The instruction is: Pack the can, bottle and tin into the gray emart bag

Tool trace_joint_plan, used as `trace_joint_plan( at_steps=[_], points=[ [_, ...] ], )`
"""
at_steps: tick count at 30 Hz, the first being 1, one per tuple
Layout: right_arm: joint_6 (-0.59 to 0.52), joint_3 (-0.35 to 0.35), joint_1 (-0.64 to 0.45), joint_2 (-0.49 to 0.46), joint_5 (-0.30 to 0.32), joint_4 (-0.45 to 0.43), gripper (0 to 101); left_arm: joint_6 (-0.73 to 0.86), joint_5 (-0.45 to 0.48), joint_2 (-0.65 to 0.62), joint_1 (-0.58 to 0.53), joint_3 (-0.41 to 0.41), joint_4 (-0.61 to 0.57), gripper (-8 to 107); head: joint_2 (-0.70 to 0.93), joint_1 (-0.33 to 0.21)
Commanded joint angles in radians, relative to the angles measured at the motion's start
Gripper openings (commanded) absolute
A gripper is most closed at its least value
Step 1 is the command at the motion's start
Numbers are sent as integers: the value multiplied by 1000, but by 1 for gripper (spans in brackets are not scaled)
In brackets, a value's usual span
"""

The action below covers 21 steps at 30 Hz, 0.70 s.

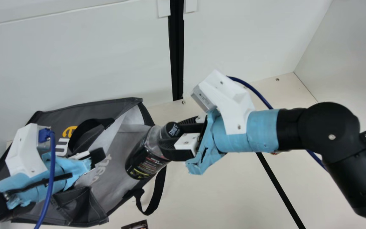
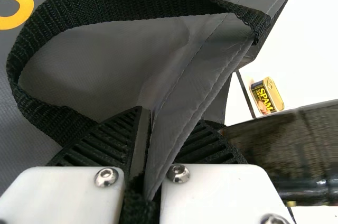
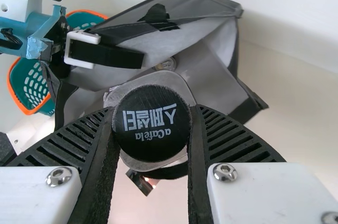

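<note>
The dark bottle (image 1: 146,156) is held by the right gripper (image 1: 171,133), its ribbed fingers closed around the upper part just below and beside the black cap (image 1: 174,129). In the main view the bottle is tilted, cap toward the gripper and base pointed down and away from it, and the mouth of the gray bag (image 1: 87,109) is partly overlapped by it; whether the bag is touched by the bottle cannot be told. The bag's edge is pinched by the left gripper (image 1: 98,155), and in the left wrist view a fold of gray cloth is seen clamped between its two fingers, with a black strap (image 2: 121,2) looped beside them. The bag is tipped over at a slant, its pale lining exposed, and another black strap (image 1: 159,194) is hung from its side onto the table (image 1: 221,190). Inside the bag, in the right wrist view, the round metal top of what looks like the can (image 3: 168,64) is seen. The tin (image 2: 266,96) is placed on the table outside the bag, near it but apart. Beyond the bag, a teal basket with an orange rim (image 3: 31,84) is partly seen.
</note>
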Motion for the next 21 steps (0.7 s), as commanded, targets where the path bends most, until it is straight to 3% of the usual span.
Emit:
trace_joint_plan(
  at_steps=[1,12,21],
  points=[
    [-18,11,10,5,-26,7,0,0,0,0,0,0,0,10,-1,-23],
    [-150,88,77,39,-155,38,0,0,0,0,0,0,0,10,-1,-23],
    [-281,137,116,82,-234,113,0,0,0,0,0,0,0,10,-1,-23]
  ],
)
